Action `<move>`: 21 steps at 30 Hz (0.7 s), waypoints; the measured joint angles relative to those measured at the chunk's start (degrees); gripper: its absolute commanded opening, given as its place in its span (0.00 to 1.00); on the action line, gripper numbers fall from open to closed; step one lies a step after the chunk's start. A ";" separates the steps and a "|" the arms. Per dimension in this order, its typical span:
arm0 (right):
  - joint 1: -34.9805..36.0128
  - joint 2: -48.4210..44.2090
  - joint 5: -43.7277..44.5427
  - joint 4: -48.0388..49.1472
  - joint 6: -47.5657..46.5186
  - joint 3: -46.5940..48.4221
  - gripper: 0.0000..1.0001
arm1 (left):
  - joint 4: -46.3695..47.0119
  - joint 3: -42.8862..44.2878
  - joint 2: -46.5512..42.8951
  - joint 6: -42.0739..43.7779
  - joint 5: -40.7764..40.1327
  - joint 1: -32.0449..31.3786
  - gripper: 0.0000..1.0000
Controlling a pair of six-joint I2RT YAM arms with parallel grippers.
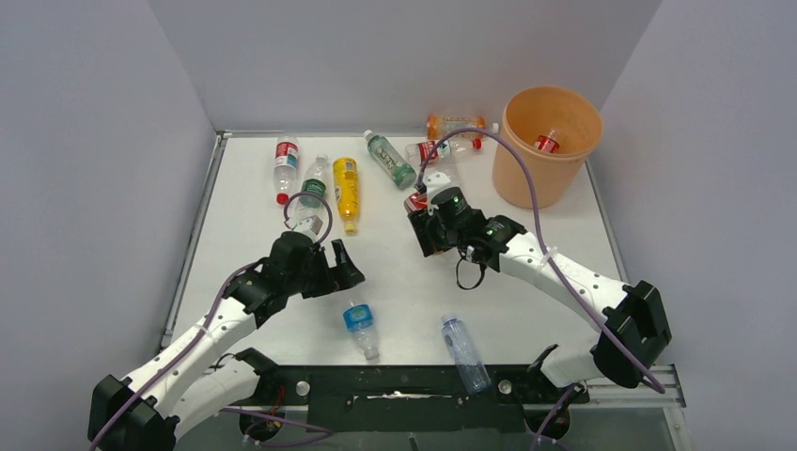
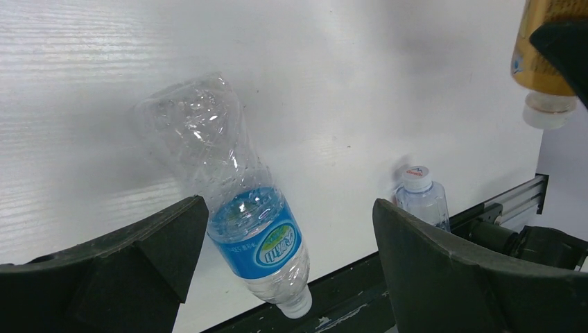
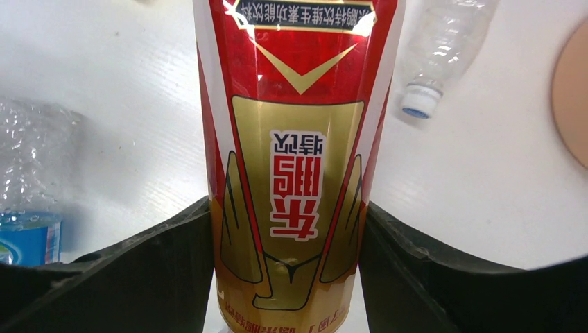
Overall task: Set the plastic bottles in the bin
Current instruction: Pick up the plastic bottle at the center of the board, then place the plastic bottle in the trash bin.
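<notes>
My right gripper [image 3: 286,215] is shut on a red-gold bottle [image 3: 295,139], both pads against its sides; from above the gripper [image 1: 425,214] holds this bottle [image 1: 416,200] left of the peach-orange bin [image 1: 553,174]. A red-labelled bottle [image 1: 547,143] lies inside the bin. My left gripper [image 2: 288,215] stands open above a clear blue-labelled bottle [image 2: 256,236] that lies on the table between its fingers, untouched. In the top view that gripper [image 1: 335,270] is just above-left of this bottle [image 1: 360,327].
More bottles lie at the back: red-labelled [image 1: 285,164], green-labelled [image 1: 313,188], yellow [image 1: 346,193], another green-labelled [image 1: 390,158], orange [image 1: 458,124], red-labelled [image 1: 442,148]. A clear bluish bottle [image 1: 464,352] rests by the near rail [image 1: 395,385]. Grey walls enclose the table.
</notes>
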 measured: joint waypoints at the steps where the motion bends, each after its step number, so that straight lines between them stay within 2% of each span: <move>1: -0.52 -0.02 -0.07 -0.17 -0.37 0.59 0.56 | 0.04 0.00 0.00 0.00 0.04 0.00 0.91; 7: -6.67 0.00 -1.33 -1.62 -3.13 5.92 0.56 | 0.07 -0.02 0.48 0.00 0.22 0.00 0.91; 14: -16.46 0.59 -3.96 -2.40 -6.25 17.90 0.56 | 1.18 -1.64 0.55 -0.42 0.72 0.00 0.91; 21: -25.44 5.09 -7.34 -1.60 -6.54 28.33 0.56 | 2.25 -1.88 1.11 -0.44 1.18 -0.02 0.91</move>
